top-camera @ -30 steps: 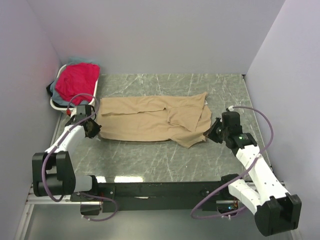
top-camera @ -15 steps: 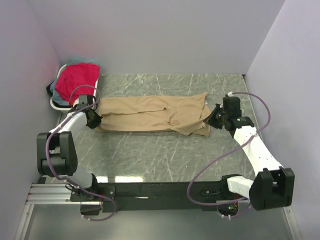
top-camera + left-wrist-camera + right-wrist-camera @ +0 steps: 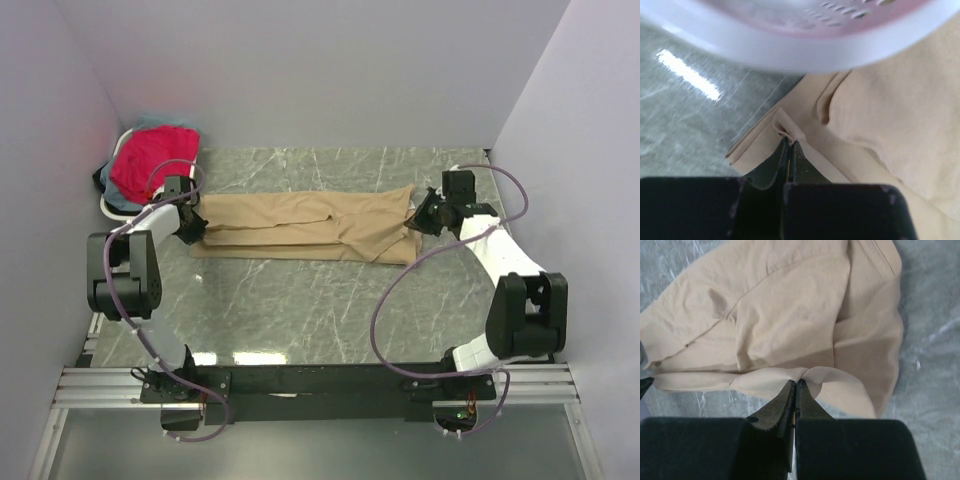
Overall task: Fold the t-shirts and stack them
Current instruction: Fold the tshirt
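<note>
A tan t-shirt (image 3: pixel 300 225) lies stretched across the table's middle, its near part doubled over toward the back. My left gripper (image 3: pixel 193 222) is shut on the shirt's left edge, pinching a ridge of tan cloth (image 3: pixel 785 127). My right gripper (image 3: pixel 418 222) is shut on the shirt's right edge, with a fold of cloth (image 3: pixel 805 375) nipped between its tips. A red-pink t-shirt (image 3: pixel 152 158) tops a heap at the back left, with pale blue-grey cloth (image 3: pixel 120 203) under it.
The white basket (image 3: pixel 116 214) holding the heap stands in the back left corner, and its rim (image 3: pixel 790 50) passes close above my left gripper. Lilac walls enclose the marble table (image 3: pixel 300 300) on the left, back and right.
Both grippers have moved away from the near edge toward the back wall, carrying the tan shirt's near edge over itself. The shirt is now a narrower band.
</note>
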